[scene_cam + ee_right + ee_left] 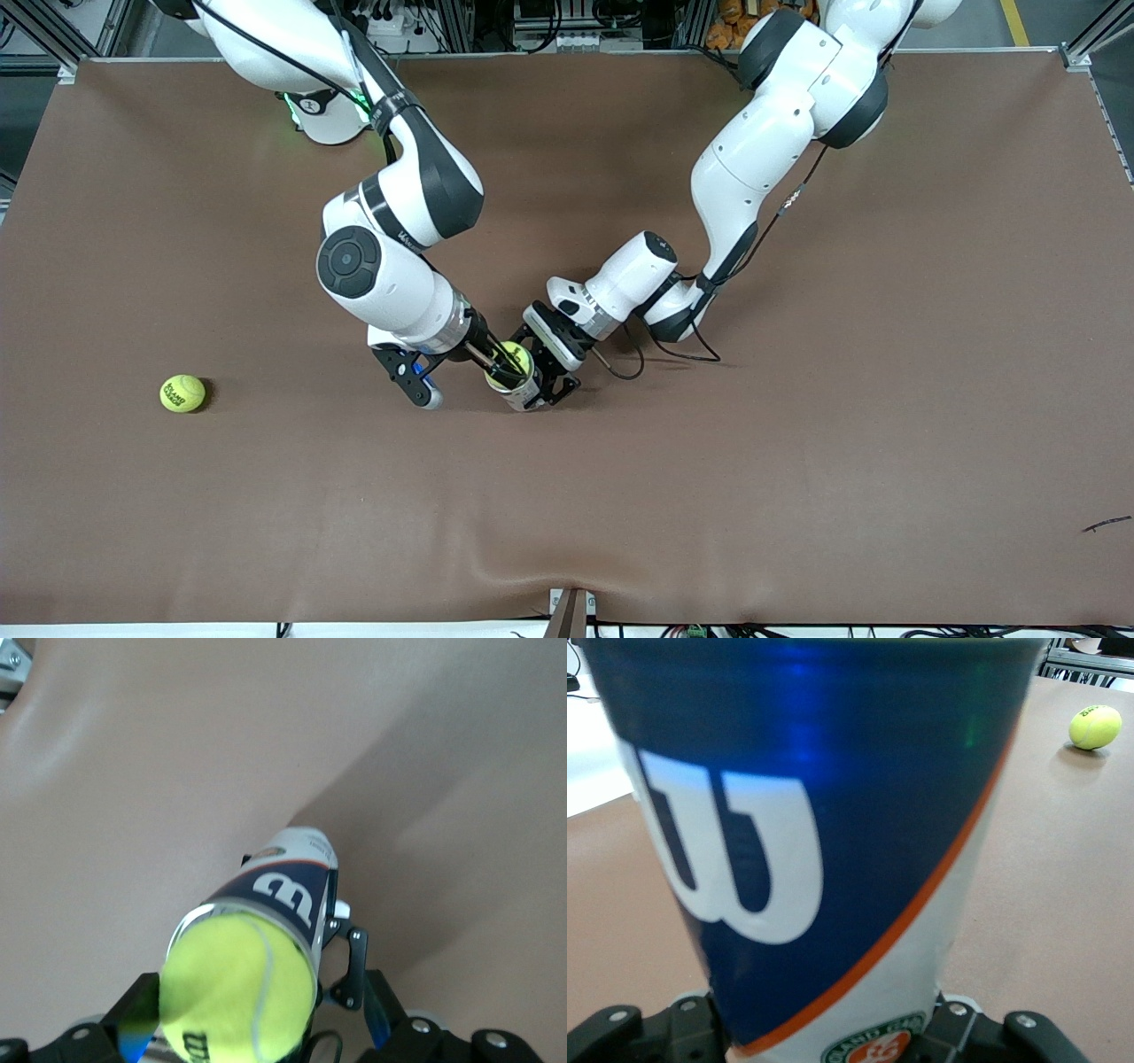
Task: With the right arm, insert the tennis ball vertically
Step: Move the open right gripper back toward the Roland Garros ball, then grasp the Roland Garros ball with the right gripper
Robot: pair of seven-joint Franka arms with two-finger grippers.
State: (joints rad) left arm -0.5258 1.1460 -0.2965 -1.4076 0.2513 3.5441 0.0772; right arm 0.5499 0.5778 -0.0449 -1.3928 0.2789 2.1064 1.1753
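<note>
Front view, two tennis balls (182,393), one can (518,390)

Both arms are built alike: glossy white rounded shells broken by black joint sections. The right arm (390,257), entering from the upper left of the front view, carries a round black cap with a small centre mark on its elbow joint, a black strap around its upper link, and a thin black cable running along the shell. Near its base a green light glows. Its wrist ends in a silvery ring and a black bracket with a blue patch. The left arm (762,159), from the upper right, trails a black cable that loops loose by the wrist (a small tag hangs on it). Black finger mounts show silver screws.
</note>
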